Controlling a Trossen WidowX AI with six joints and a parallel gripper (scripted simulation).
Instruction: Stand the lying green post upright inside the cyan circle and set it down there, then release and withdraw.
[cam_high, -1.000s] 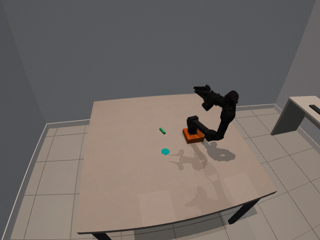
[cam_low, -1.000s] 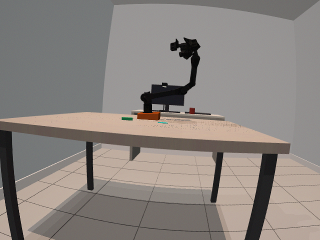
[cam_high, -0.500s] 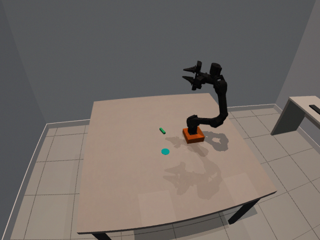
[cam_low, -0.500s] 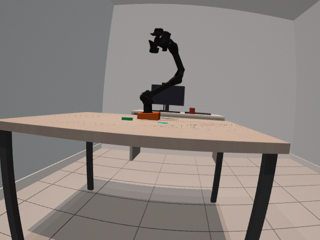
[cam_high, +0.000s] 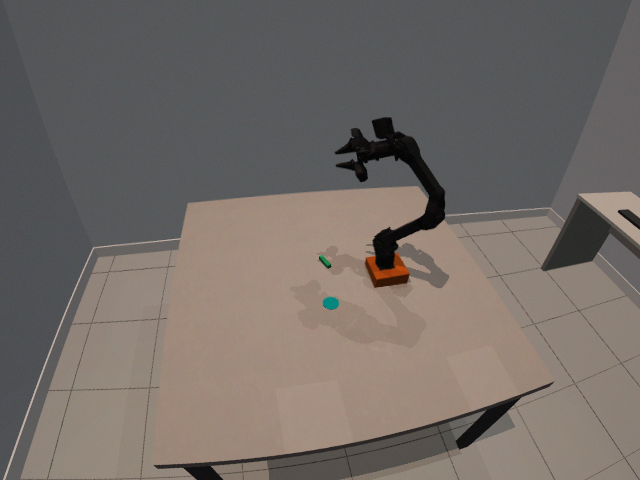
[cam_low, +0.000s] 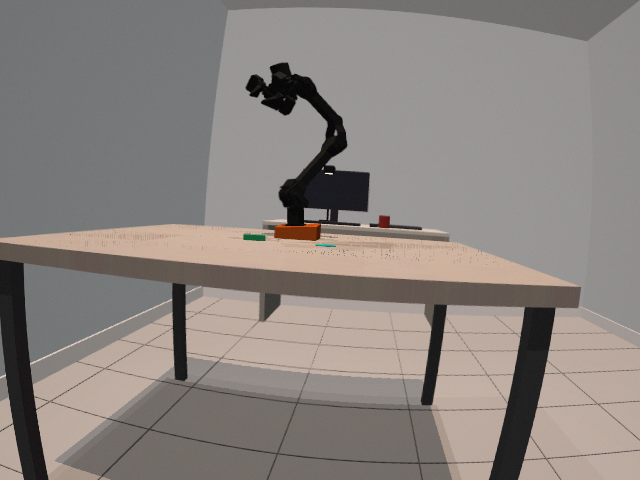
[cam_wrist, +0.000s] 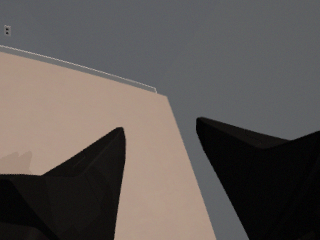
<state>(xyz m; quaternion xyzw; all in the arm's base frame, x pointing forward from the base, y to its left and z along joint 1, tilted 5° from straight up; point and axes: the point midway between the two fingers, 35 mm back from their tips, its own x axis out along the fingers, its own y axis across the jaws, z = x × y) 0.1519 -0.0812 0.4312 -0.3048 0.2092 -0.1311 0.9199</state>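
The green post (cam_high: 324, 261) (cam_low: 254, 237) lies on its side on the table, in front of the arm's orange base. The cyan circle (cam_high: 330, 303) (cam_low: 325, 245) is a flat disc on the table, with nothing standing on it. My gripper (cam_high: 336, 159) (cam_wrist: 160, 129) is open and empty, held high above the table and pointing roughly sideways, well above the post. In the exterior view it shows at upper left of the arm. Neither the post nor the circle shows in the wrist view.
The orange base (cam_high: 387, 275) (cam_low: 297, 231) stands on the table (cam_high: 232, 335) (cam_low: 310, 276) (cam_wrist: 145, 200), to the right of the post in the top view. A side desk with a monitor (cam_low: 341, 190) and a red object (cam_low: 384, 221) stands behind the arm in the exterior view.
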